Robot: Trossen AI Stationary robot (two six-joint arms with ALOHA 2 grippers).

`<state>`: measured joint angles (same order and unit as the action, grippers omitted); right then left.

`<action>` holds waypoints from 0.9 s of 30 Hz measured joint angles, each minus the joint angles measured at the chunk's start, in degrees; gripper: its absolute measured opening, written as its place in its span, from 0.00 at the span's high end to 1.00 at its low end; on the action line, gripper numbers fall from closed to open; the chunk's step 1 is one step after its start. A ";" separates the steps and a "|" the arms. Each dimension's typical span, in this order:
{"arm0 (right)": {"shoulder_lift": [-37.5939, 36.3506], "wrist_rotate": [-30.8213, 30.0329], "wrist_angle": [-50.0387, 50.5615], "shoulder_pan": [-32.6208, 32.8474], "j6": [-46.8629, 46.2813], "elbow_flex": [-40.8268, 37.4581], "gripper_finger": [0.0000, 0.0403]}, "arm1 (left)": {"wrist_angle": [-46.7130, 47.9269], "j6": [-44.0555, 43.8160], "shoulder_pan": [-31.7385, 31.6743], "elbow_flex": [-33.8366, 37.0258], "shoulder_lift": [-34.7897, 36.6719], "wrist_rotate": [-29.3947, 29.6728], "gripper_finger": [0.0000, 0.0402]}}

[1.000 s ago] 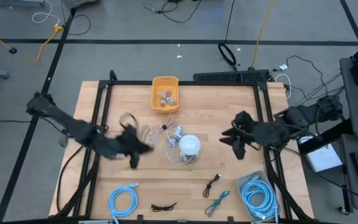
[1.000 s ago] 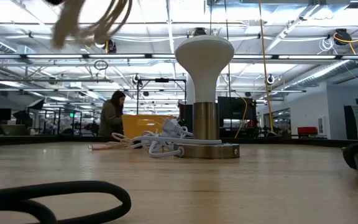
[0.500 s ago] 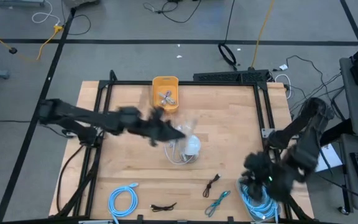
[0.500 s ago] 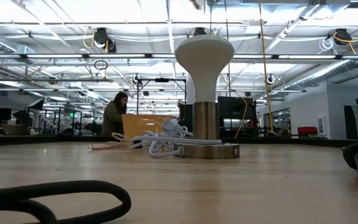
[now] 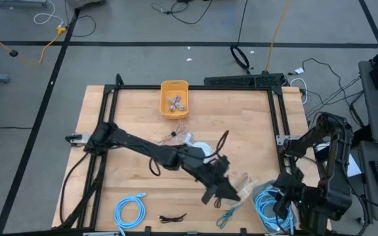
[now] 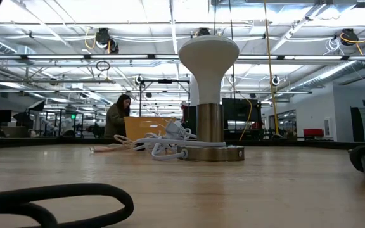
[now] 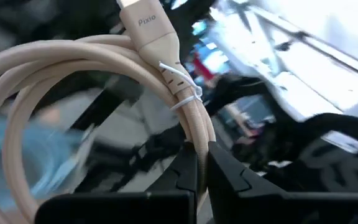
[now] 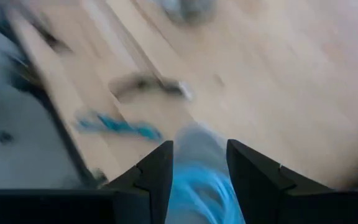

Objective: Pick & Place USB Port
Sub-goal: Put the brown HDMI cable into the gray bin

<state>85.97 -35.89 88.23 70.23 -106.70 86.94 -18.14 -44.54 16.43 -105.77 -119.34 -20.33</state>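
Observation:
A coiled beige USB cable (image 7: 73, 68) with a "Pixio" plug (image 7: 146, 28), bound by a white tie (image 7: 182, 93), is in my left gripper (image 7: 202, 163), which is shut on it. In the high view this gripper (image 5: 231, 190) reaches across to the table's near right, and the coil (image 5: 247, 182) shows just left of the clear bin of blue cables (image 5: 271, 206). My right gripper (image 8: 197, 177) is open, blurred, above that bin; in the high view it (image 5: 283, 200) stands at the near right corner. My left gripper pinches the bundled strands of the beige coil just below the white tie (image 7: 194, 134) between its two fingers. The rest of the coil and the plug stick out beyond the fingertips. In the high view the coil looks lifted clear of the table.
An orange bin (image 5: 174, 98) with small adapters sits at the far edge. A white mushroom-shaped lamp (image 5: 201, 152) (image 6: 208, 95) with a white cord stands mid-table. A blue coil (image 5: 128, 211), a black cable (image 5: 172, 217) and a teal cable (image 5: 230, 213) lie along the near edge.
My left arm has swung fast from the table's left side, past the lamp, toward the near right, carrying the beige coil all the way. My right arm has drawn back from mid-right toward the near right corner, over the clear bin.

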 joint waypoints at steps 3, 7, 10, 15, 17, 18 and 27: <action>-0.68 -9.48 -3.45 0.01 3.05 0.00 0.65 | 1.73 3.71 0.17 -5.65 -0.48 -2.37 0.97; -2.73 -27.28 -7.10 -0.04 4.74 0.00 0.65 | 2.20 7.42 0.11 -9.01 0.24 -5.80 0.97; -4.39 -41.09 -11.57 -0.80 8.32 0.00 0.65 | 1.44 9.48 0.21 -9.42 2.40 -6.70 0.97; -7.14 -54.09 -20.07 -1.78 17.77 0.02 0.65 | 0.96 14.33 0.66 -9.56 6.64 -7.10 0.97; -8.33 -54.19 -22.68 -2.68 21.59 0.02 0.65 | -0.14 15.72 0.60 -9.56 7.97 -7.12 0.97; -8.67 -54.20 -24.13 -2.91 23.35 0.02 0.64 | -0.39 16.23 0.55 -9.56 8.51 -7.22 0.97; -9.57 -50.01 -34.13 -10.85 42.05 0.04 0.59 | 0.62 16.86 0.20 -9.51 9.89 -7.77 0.97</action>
<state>76.40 -85.90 54.10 59.38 -64.65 86.98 -17.51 -27.68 16.62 -115.28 -109.45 -28.10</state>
